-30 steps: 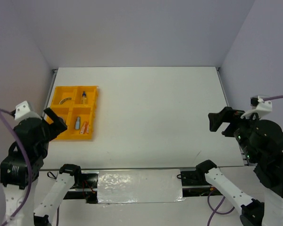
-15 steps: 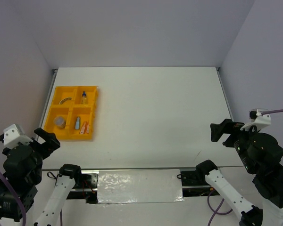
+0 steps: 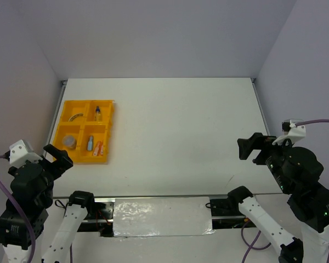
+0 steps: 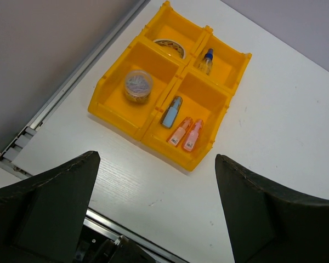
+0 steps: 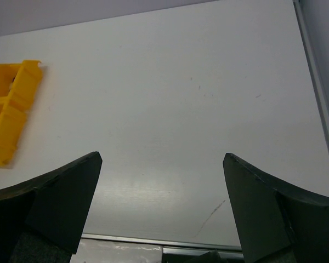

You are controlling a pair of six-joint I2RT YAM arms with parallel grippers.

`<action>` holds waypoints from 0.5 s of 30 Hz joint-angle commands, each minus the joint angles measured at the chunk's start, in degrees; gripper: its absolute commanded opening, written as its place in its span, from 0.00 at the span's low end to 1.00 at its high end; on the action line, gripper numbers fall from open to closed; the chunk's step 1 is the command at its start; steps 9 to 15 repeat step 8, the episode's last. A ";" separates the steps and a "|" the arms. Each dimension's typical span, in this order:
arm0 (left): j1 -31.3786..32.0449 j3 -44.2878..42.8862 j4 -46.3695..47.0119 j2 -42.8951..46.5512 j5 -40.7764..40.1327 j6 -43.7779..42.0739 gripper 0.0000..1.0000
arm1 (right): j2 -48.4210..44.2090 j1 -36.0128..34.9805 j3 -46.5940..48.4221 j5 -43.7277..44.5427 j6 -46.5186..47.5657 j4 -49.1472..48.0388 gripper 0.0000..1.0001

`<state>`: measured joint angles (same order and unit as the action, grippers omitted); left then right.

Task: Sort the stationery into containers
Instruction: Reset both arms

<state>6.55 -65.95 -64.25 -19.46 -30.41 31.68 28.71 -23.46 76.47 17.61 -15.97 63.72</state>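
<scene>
Both arms are hovering above the table point(image 5: 170, 82). The left gripper point(image 4: 156, 159) and the right gripper point(image 5: 162, 156) are standing with jaws spread wide, grasping nothing.

The tray point(image 4: 116, 116) is lying ahead of and below the left gripper, and well off to the forward left of the right gripper. All six items are resting inside it:

- Near-left compartment: the jar point(image 4: 138, 85), upright.
- Far-left compartment: the tape ring point(image 4: 170, 47), leaning on a wall.
- Far-right compartment: the bottle point(image 4: 206, 60).
- Near-right compartment: the blue piece point(image 4: 171, 112), the orange piece point(image 4: 180, 132) and the pink piece point(image 4: 192, 136).

No item is lying loose, so the sorting is looking complete.

Handling, as judged:

- All items are looking light and rigid.
- The jar is smooth and round, so it is likely to slip. Take it across its diameter from above.
- Take the bottle across its body, below the cap.
- Pinch the ring through its wall.
- The orange and pink pieces are lying side by side, possibly touching. Pinch each across its narrow width.
</scene>
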 commanded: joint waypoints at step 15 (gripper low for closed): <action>0.22 2.06 5.10 0.39 -1.49 -0.22 0.99 | 2.40 0.00 0.26 -1.96 0.15 -5.01 1.00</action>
